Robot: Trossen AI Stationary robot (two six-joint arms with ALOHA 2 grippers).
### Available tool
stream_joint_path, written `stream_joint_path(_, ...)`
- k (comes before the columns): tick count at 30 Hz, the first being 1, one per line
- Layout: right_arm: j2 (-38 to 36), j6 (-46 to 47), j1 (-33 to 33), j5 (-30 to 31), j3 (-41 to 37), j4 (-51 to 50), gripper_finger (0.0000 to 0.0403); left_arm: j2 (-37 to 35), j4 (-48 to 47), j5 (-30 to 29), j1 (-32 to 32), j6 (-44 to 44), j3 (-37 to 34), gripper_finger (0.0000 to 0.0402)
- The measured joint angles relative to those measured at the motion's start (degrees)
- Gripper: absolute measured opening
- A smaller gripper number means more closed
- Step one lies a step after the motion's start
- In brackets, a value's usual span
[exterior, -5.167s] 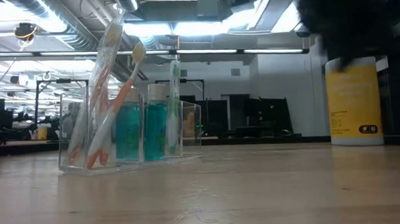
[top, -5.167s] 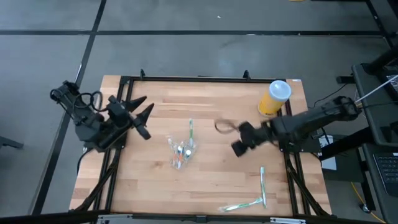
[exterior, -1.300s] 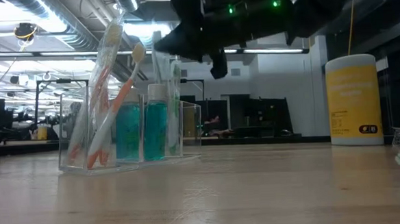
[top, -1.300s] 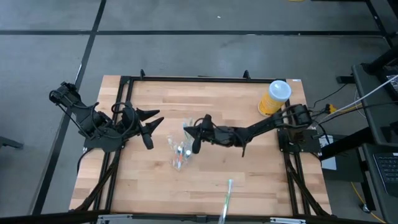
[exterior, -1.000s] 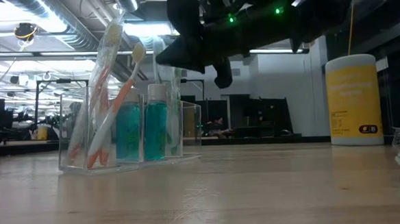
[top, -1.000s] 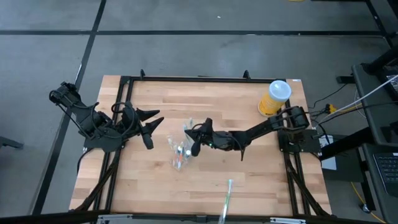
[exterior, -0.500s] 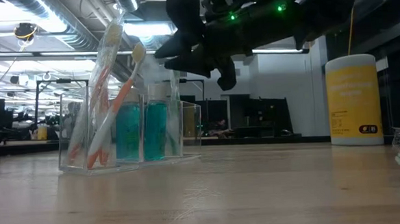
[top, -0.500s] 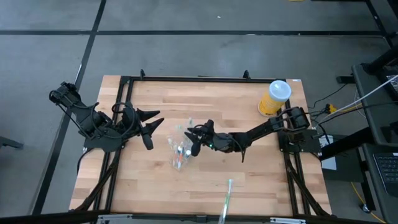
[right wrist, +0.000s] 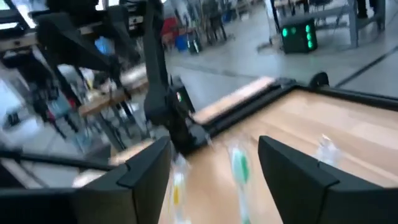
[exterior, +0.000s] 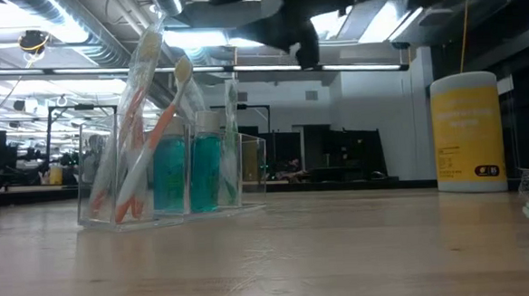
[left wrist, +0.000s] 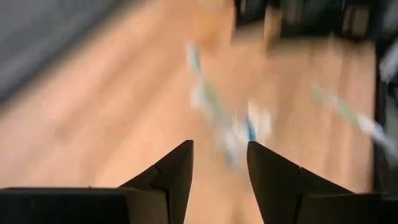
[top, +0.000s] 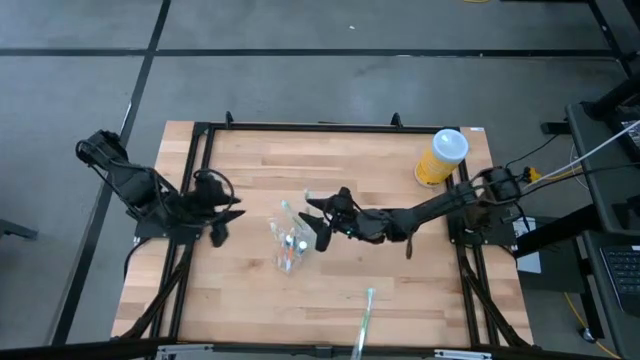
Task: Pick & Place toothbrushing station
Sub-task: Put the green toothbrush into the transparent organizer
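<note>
Fingers (top: 320, 232) beside clear holder (top: 291, 248)

2 dark cabled arms (top: 420, 212)

The table (top: 390, 290) has a light wooden plank top edged by a black metal frame (top: 300, 127). It stands on a grey concrete floor (top: 300, 85) crossed by dark straight seams. At the floor's right edge sit dark equipment (top: 610, 250) and trailing cables (top: 545, 150). Seen level across the tabletop, the room behind is a large open workshop: long strip lights (exterior: 269, 68) glow along the ceiling, silver ducts and pipes (exterior: 104, 34) run overhead, and a dark partition wall (exterior: 337, 153) closes the far side. Distant workbenches and clutter (exterior: 30, 174) fill the left side of the room, too small to make out.
</note>
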Motion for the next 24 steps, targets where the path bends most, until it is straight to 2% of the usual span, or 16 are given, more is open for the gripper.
stream_joint_path(2, -2.9, 0.3, 0.3, -1.5, -0.2, -6.1, 0.0244, -1.5, -5.6, 7.9, -0.7, -3.7, 0.0, 0.0148)
stream_joint_path(5, -7.5, 1.8, 0.7, -6.9, -0.9, -16.5, 0.0244, -2.3, -12.2, 18.2, -1.2, -7.2, 0.0, 0.0148)
stream_joint_path(8, -11.3, 4.7, 1.9, -14.5, -1.1, -30.5, 0.0245, -2.0, -13.6, 24.0, -2.4, -6.1, 0.0, 0.0148)
stream_joint_path(12, -14.5, 12.9, 5.9, -18.1, -1.2, -46.3, 0.0245, 0.1, -12.9, 22.3, -4.5, -3.8, 0.0, 0.0148)
stream_joint_path(17, -16.9, 34.4, 14.2, -14.7, -1.2, -62.0, 0.0245, 0.5, -12.9, 14.4, -8.5, -6.8, 0.0, 0.0148)
stream_joint_path(19, -16.9, 45.0, 17.5, -14.7, -1.2, -65.1, 0.0245, 0.4, -13.0, 11.7, -9.7, -8.1, 0.0, 0.0148)
stream_joint_path(24, -14.1, 68.1, 24.1, -20.1, -1.2, -67.0, 0.0236, 0.3, -13.7, 8.0, -10.5, -9.4, 0.0, 0.0148)
